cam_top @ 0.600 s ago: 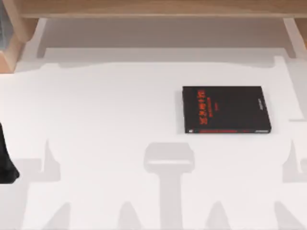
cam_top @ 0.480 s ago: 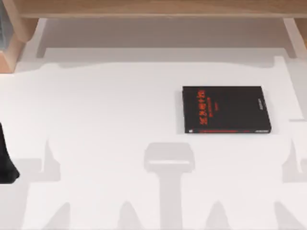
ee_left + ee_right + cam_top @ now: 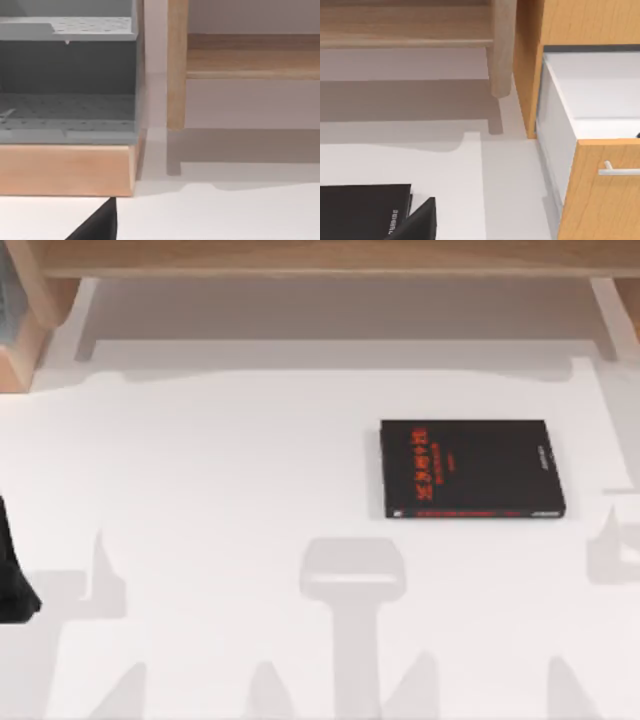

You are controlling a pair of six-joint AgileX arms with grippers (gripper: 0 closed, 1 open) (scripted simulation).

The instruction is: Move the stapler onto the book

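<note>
Currently right tool (image 3: 420, 223) is hanging near book (image 3: 360, 210), facing an open drawer (image 3: 590, 95); grip state: can't tell. Left tool (image 3: 97, 226) is idling at counter (image 3: 220, 490) left. Stapler's spot: can't tell. Likely light, rigid, slick, so pinching mid-body.

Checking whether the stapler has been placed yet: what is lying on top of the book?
Nothing rests on the book; its black cover with red lettering lies bare on the white table. What is under the book is covered. In the right wrist view, its corner is bare too.
</note>
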